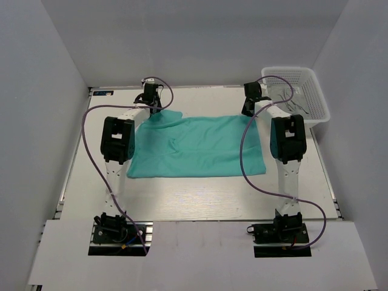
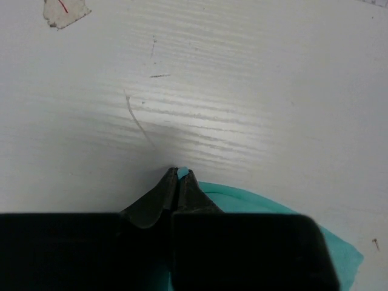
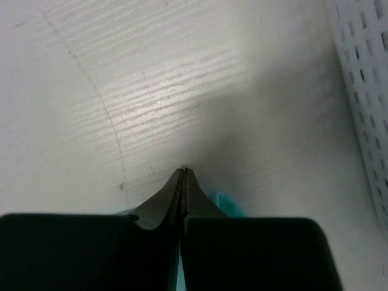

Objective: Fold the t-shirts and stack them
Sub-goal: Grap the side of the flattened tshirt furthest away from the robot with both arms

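Note:
One teal-green t-shirt lies spread flat across the middle of the table. My left gripper is at its far left corner, low over the table. In the left wrist view the gripper is shut with a small nub of teal cloth pinched at the tips, and more of the shirt trails to the right. My right gripper is at the far right corner. In the right wrist view it is shut, with teal cloth showing beside and between the fingers.
A white mesh basket stands at the far right corner of the table; its wall shows in the right wrist view. A scrap of tape lies on the table beyond the left gripper. Grey walls enclose the table.

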